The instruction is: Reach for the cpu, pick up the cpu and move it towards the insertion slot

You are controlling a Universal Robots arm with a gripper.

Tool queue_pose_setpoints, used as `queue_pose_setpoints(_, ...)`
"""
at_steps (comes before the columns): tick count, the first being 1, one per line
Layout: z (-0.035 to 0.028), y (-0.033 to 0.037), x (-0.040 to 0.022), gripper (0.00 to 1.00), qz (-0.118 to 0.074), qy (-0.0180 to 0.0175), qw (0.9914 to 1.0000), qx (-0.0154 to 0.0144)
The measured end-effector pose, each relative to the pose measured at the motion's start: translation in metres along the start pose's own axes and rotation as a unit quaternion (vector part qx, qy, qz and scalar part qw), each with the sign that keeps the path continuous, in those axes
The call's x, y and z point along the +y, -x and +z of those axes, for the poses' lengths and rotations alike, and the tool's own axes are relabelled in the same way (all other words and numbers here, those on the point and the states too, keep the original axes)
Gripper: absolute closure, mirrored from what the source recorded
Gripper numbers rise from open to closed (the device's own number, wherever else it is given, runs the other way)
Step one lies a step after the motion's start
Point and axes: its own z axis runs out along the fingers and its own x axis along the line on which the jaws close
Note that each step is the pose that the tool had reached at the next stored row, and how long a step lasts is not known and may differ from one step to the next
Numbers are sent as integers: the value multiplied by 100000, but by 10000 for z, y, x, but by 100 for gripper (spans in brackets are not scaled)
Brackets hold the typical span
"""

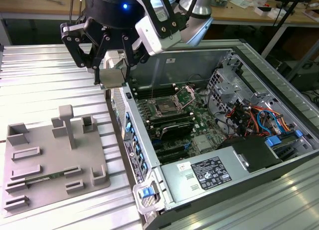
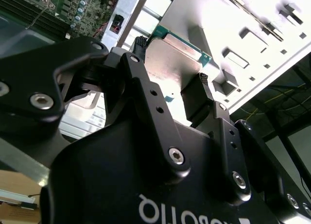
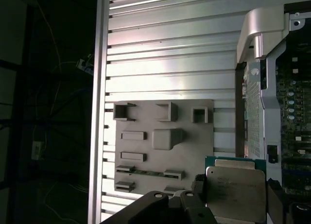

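One cpu (image 3: 236, 192) sits clamped in your gripper (image 1: 112, 78), lifted just outside the computer case (image 1: 130, 121) wall, still well short of the insertion slot (image 1: 165, 109) on its board.

**Lighting uneven, wrist views high contrast**

Exterior view: evenly lit and sharp; a blue LED (image 1: 125, 6) glows on the arm. Second wrist view: fixture plate (image 2: 252, 34) blown out white, gripper (image 2: 170, 83) body dark, close and soft. First wrist view: table (image 3: 170, 49) slats glare, the surroundings are near black.
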Motion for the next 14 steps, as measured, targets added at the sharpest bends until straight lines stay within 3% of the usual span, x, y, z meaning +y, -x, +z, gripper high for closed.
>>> queue_pose_setpoints(14, -1, 55, -1, 45, 0, -1, 100000, -1)
